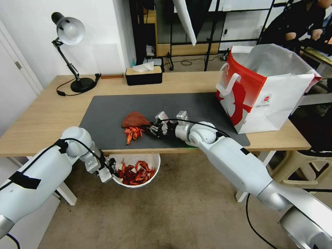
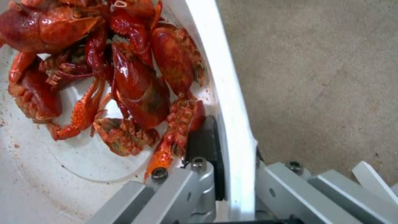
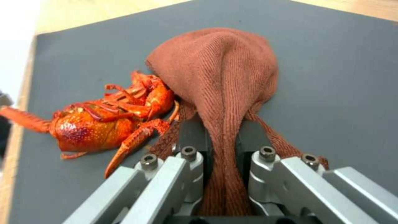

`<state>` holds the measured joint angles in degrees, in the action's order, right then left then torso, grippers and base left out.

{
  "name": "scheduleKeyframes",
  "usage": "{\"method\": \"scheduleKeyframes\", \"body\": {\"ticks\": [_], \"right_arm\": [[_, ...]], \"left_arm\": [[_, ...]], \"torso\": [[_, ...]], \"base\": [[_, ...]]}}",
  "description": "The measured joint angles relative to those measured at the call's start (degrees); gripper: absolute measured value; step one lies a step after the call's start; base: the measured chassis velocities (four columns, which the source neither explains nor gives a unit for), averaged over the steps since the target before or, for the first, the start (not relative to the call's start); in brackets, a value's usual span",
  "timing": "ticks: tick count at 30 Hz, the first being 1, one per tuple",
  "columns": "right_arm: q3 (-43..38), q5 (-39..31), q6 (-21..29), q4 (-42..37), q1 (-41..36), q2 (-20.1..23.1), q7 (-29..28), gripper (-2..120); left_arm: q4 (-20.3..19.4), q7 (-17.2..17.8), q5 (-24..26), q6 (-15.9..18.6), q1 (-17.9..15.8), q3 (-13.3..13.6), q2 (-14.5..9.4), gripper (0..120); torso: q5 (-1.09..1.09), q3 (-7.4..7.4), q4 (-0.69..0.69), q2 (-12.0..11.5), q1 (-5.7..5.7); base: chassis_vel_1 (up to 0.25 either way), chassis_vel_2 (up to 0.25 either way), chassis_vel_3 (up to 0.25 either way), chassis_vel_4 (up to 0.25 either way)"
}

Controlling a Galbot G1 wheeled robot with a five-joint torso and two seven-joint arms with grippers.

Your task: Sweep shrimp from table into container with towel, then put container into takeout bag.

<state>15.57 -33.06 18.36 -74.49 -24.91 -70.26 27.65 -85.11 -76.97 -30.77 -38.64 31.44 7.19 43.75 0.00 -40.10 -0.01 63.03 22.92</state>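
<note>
The right gripper [image 1: 154, 129] pinches the rust-red knitted towel [image 1: 135, 119] tightly on the dark grey mat [image 1: 194, 105], near the light wood table's [image 1: 46, 114] front edge, beside a few glossy red-orange shrimp [image 1: 133, 133]. The left gripper [image 1: 111, 172] clamps the rim of the round white container [image 1: 153, 165], which holds more shrimp below that edge.

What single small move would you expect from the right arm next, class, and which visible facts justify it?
Probably a short sweep toward the table edge. The right gripper pinches the towel beside a few shrimp left on the mat, and the left gripper holds the container by its rim just below that edge.
</note>
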Motion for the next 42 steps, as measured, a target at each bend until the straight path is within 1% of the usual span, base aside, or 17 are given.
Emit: {"method": "scheduleKeyframes", "body": {"ticks": [9, 13, 18, 20, 24, 26, 29, 42], "right_arm": [[1.11, -0.98, -0.22, -0.54, 0.29, 0.76, 3.05, 7], [1.51, -1.18, -0.25, -0.54, 0.59, 0.87, 5.17, 7], [2.01, -1.53, -0.35, -0.74, 0.65, 1.01, 6.46, 7], [2.65, -1.69, -0.36, -1.24, 0.75, 1.07, 7.45, 7], [3.10, -1.76, -0.35, -1.60, 0.78, 1.13, 7.98, 7], [3.46, -1.90, -0.33, -2.12, 0.73, 1.41, 8.52, 7], [3.53, -2.11, -0.28, -2.80, 0.34, 1.67, 8.75, 7], [3.18, -3.62, -0.13, -8.64, -4.33, 3.77, 7.71, 7]], "left_arm": [[-0.24, 0.27, -0.01, -0.32, 0.25, -0.69, -0.75, 0], [-0.95, 0.39, 0.00, -0.36, 1.33, -1.60, -1.77, 0], [-1.46, 0.52, 0.02, -0.36, 2.13, -2.34, -2.38, 0], [-2.08, 0.57, 0.03, -0.34, 3.25, -3.36, -2.96, 0], [-2.55, 0.60, 0.04, -0.27, 4.05, -4.14, -3.37, 0], [-3.00, 0.64, 0.05, -0.17, 4.99, -4.97, -3.84, 0], [-3.08, 0.65, 0.05, -0.14, 5.36, -5.34, -4.08, 0], [-3.30, 0.80, 0.09, 0.01, 5.57, -5.48, -4.27, 0]], "torso": [[0.00, -0.01, 0.00, 0.00, 0.00], [-0.01, -0.01, 0.01, 0.00, 0.00], [-0.01, -0.01, 0.01, 0.00, 0.00], [-0.01, -0.01, 0.01, 0.00, 0.00], [-0.01, -0.01, 0.02, 0.00, 0.00], [-0.01, -0.01, 0.01, 0.00, 0.00], [-0.01, -0.01, 0.01, 0.00, 0.00], [0.00, 0.00, 0.00, 0.00, 0.00]], "base": [[0.000, 0.000, 0.000, 0.000], [0.000, 0.000, 0.000, 0.000], [0.000, 0.000, 0.000, 0.000], [0.000, 0.000, 0.000, 0.000], [0.000, 0.000, 0.000, 0.000], [0.000, 0.000, 0.000, 0.000], [0.000, 0.000, 0.000, 0.000], [0.000, 0.000, 0.000, 0.000]]}}
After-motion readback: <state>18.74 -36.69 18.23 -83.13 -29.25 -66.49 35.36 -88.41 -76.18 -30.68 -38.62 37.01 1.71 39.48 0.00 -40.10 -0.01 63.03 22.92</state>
